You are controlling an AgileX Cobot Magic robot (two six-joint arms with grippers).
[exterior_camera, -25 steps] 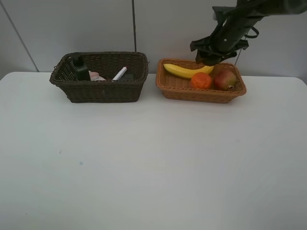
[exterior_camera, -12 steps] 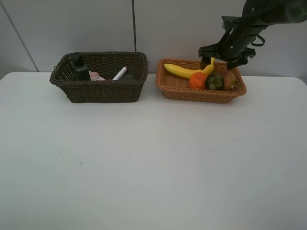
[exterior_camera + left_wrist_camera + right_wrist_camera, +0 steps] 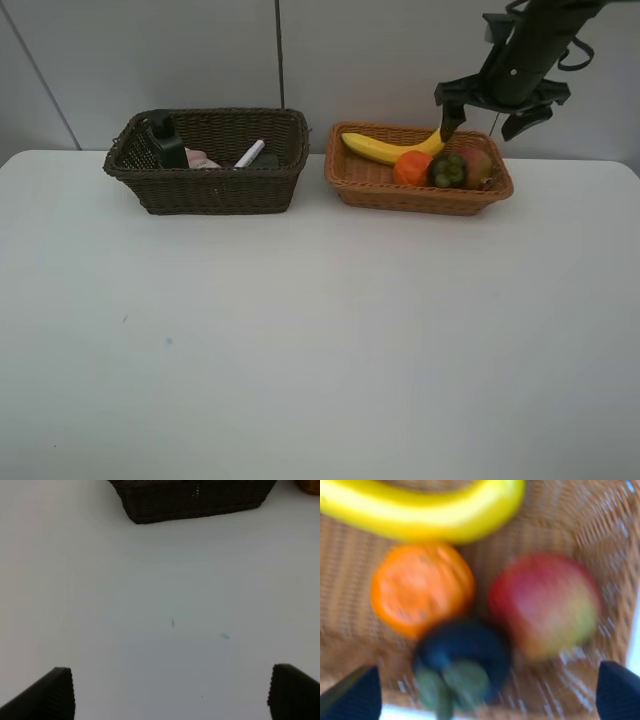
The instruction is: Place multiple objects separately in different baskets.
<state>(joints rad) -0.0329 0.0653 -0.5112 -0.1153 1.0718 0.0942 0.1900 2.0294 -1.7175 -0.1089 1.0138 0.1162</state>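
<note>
Right wrist view shows the dark mangosteen (image 3: 462, 657), green-capped and blurred, between orange (image 3: 421, 587) and red fruit (image 3: 545, 602); both arms' fingers spread, empty.

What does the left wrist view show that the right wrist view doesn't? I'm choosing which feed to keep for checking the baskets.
Only the left wrist view shows the dark brown basket and bare white table. Only the right wrist view shows the tan basket's contents: banana, orange, red fruit and dark mangosteen. Both show wide-open, empty jaws at the frame edges.
</note>
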